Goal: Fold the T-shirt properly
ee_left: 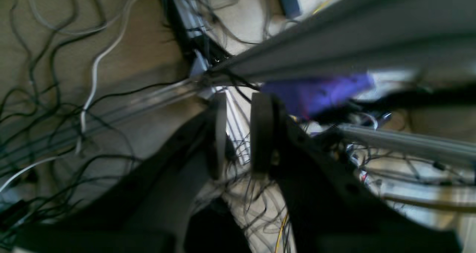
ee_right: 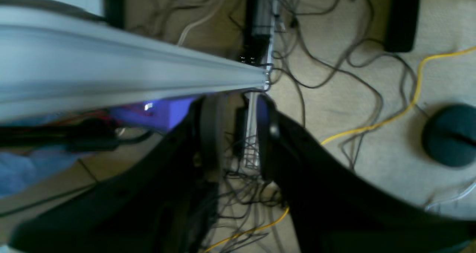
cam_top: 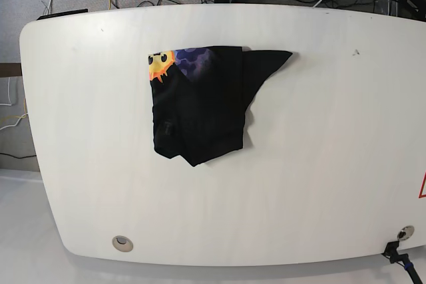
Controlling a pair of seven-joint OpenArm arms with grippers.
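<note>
Your black cloth T-shirt [cam_top: 200,108] lies flat and partly folded on the white rounded table [cam_top: 319,164], toward its far edge, with an orange sun print showing at one corner. Your left gripper [ee_left: 238,132] and right gripper [ee_right: 232,134] both stand released, holding nothing, off the table over tangled floor cables [ee_right: 327,56], each with a grey aluminium frame rail [ee_left: 334,41] just beside it.

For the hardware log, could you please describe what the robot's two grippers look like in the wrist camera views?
Both are matte black. The left gripper has two broad, dark arms that taper to flat, rounded pads with a dull grey face. The right gripper has the same forked build, with a grey face on one pad and a small round fastener near the other. No markings or cables of their own are visible.
</note>
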